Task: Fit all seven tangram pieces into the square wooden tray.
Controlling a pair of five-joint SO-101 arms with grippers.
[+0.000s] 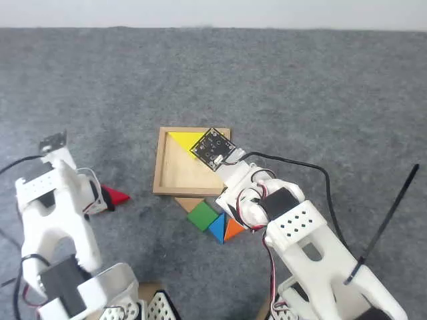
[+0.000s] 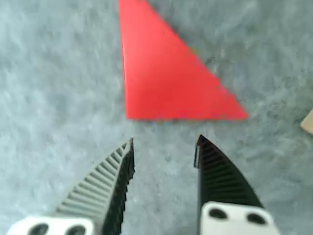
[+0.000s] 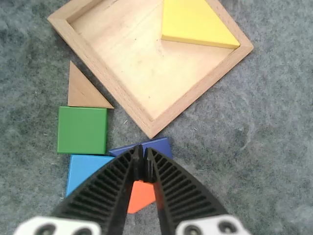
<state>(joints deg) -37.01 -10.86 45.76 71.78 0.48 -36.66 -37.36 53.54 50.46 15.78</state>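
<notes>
Grey felt covers your worktop. From the high view, the wooden tray (image 1: 158, 167) holds just the yellow triangle (image 1: 185, 139) in a far corner. The green square (image 1: 202, 215), blue triangle (image 1: 217, 228) and orange triangle (image 1: 233, 229) sit just outside its near edge, and the red triangle (image 1: 117, 196) lies well apart, so you are early in the task.

On the left wrist view, your left hand (image 2: 165, 144) is apart, its tips just short of the red triangle: likely your next pick. It calls for straddling a thin, flat piece.

On the right wrist view, your right hand (image 3: 144, 152) is closed on nothing, over the pieces by the tray's corner.

No writing is readable.
</notes>
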